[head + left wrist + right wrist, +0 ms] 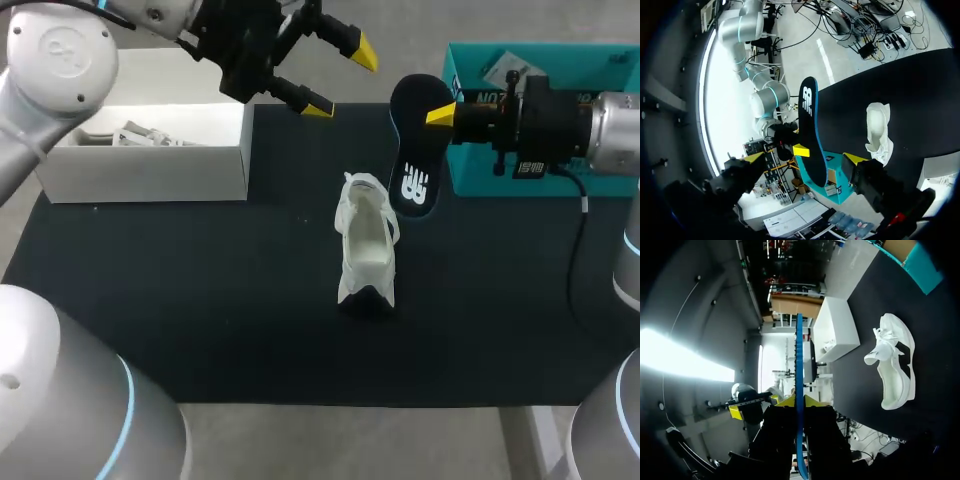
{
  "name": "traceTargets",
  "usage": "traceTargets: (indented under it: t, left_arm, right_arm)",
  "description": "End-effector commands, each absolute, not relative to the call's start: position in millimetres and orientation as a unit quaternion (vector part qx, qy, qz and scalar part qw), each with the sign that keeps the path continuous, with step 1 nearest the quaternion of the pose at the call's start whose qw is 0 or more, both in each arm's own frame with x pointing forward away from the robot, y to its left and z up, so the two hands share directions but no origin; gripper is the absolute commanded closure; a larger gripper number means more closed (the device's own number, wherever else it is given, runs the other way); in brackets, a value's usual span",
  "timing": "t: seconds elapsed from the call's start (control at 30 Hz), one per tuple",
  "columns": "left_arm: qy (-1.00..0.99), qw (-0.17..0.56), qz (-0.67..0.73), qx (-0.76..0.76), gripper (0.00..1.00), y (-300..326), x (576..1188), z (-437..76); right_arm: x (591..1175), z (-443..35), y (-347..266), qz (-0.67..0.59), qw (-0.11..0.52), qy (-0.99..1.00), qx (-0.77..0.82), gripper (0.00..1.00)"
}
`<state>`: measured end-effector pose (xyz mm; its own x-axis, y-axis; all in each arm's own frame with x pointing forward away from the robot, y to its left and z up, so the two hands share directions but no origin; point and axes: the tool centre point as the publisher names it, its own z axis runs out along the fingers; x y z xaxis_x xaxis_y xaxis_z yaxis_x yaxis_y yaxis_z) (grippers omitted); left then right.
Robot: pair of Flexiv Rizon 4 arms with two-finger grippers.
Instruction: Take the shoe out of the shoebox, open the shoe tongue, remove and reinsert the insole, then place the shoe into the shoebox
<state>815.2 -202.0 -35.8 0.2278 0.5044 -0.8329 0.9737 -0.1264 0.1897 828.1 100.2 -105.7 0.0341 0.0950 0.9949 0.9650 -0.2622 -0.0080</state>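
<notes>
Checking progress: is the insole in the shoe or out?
Out: the right claw holds the insole up, apart from the shoe.

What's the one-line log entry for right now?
insole: out, in right claw | left claw: open, empty | shoe: on table

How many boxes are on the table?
2. A white box sits at the table's left; a teal box at its right, beside the right hand holding the insole. None seem hidden.
</notes>
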Motion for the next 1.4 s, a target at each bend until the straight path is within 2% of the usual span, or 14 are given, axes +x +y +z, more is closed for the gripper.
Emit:
traceTargets:
  t: [0.03, 0.23, 0.6, 0.7, 0.73, 0.77, 0.87, 1.03, 1.27, 1.33, 1.37, 1.4]
  left_arm:
    - [0.474, 0.465, -0.34, 0.666, 0.0, -213, 827, -52]
    - [0.496, 0.515, -0.357, 0.601, 0.0, -236, 843, -59]
    - [0.525, 0.521, -0.411, 0.533, 0.0, -259, 840, -74]
    - [0.521, 0.525, -0.421, 0.525, 0.18, -262, 840, -77]
    - [0.519, 0.525, -0.426, 0.522, 0.42, -263, 839, -77]
    - [0.516, 0.525, -0.431, 0.522, 0.49, -263, 838, -77]
    - [0.512, 0.527, -0.438, 0.518, 0.52, -265, 837, -77]
    - [0.515, 0.529, -0.44, 0.511, 0.66, -269, 840, -78]
    - [0.518, 0.532, -0.44, 0.505, 0.64, -273, 844, -78]
    - [0.517, 0.531, -0.441, 0.506, 0.67, -276, 845, -79]
    - [0.517, 0.531, -0.442, 0.506, 0.69, -277, 845, -79]
    - [0.516, 0.53, -0.443, 0.506, 0.78, -277, 845, -79]
  right_arm:
    - [826, -105, 98, -0.531, 0.412, -0.445, -0.592, 1.0]
    - [829, -96, 100, -0.536, 0.414, -0.445, -0.586, 1.0]
    - [830, -78, 110, -0.551, 0.426, -0.433, -0.572, 1.0]
    - [830, -80, 112, -0.547, 0.429, -0.434, -0.573, 1.0]
    - [830, -81, 112, -0.546, 0.43, -0.434, -0.573, 1.0]
    - [830, -81, 112, -0.546, 0.43, -0.433, -0.574, 1.0]
    - [831, -81, 112, -0.546, 0.431, -0.432, -0.574, 1.0]
    - [832, -81, 114, -0.547, 0.432, -0.432, -0.572, 1.0]
    - [832, -80, 113, -0.549, 0.431, -0.432, -0.571, 1.0]
    - [832, -80, 113, -0.549, 0.43, -0.433, -0.571, 1.0]
    - [832, -80, 113, -0.549, 0.43, -0.433, -0.571, 1.0]
    - [831, -80, 113, -0.549, 0.43, -0.432, -0.572, 1.0]
